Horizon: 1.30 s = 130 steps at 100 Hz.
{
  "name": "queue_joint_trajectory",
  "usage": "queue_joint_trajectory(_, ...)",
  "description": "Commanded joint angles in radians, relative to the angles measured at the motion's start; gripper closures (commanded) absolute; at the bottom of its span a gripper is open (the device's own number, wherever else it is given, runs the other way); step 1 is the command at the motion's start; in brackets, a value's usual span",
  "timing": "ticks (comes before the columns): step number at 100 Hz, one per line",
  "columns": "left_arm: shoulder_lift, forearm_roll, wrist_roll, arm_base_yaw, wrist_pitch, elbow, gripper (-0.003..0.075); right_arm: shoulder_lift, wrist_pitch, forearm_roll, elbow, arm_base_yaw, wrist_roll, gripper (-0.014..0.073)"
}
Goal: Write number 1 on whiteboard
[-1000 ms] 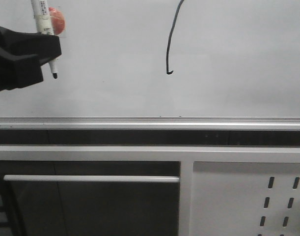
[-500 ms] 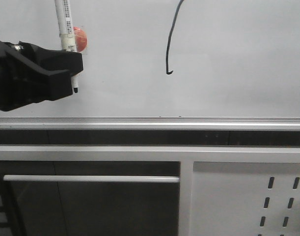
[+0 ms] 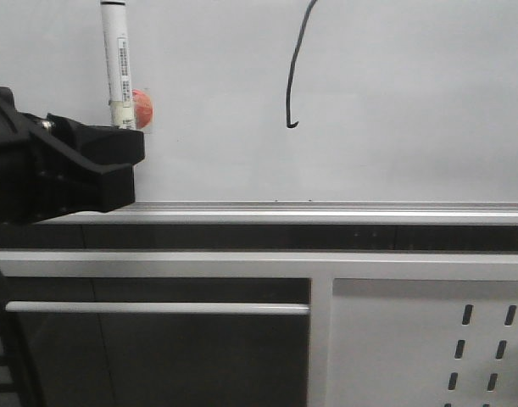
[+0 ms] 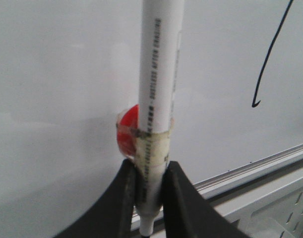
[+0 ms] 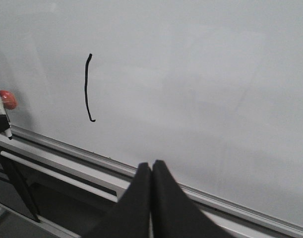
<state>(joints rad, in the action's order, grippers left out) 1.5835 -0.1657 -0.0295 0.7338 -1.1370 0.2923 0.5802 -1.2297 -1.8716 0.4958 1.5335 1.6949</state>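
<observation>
A: On the whiteboard, right of centre, the number 1 stands as a thin black stroke, hooked at its foot.

B: And the left gripper?

A: Well to its left, clamped on an upright white marker, a red blob behind it.

B: The right gripper?

A: Fingers pressed together, holding nothing.

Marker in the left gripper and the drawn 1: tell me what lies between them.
Nothing but bare whiteboard. In the front view the stretch from the marker, held by the left gripper, to the number 1 is unmarked.
</observation>
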Motion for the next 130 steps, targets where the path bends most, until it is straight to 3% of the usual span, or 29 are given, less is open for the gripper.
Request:
queue_joint_trajectory(1, -0.018, -0.017, -0.007, 0.007, -0.218, 0.024, 0.0738, 0.005, 0.004, 0.017, 0.023, -0.005, 0.008, 0.0669)
queue_joint_trajectory(130, 0.034, 0.003, -0.009, -0.030, -0.218, 0.092, 0.0738, 0.005, -0.002, 0.017, 0.023, -0.005, 0.008, 0.0669)
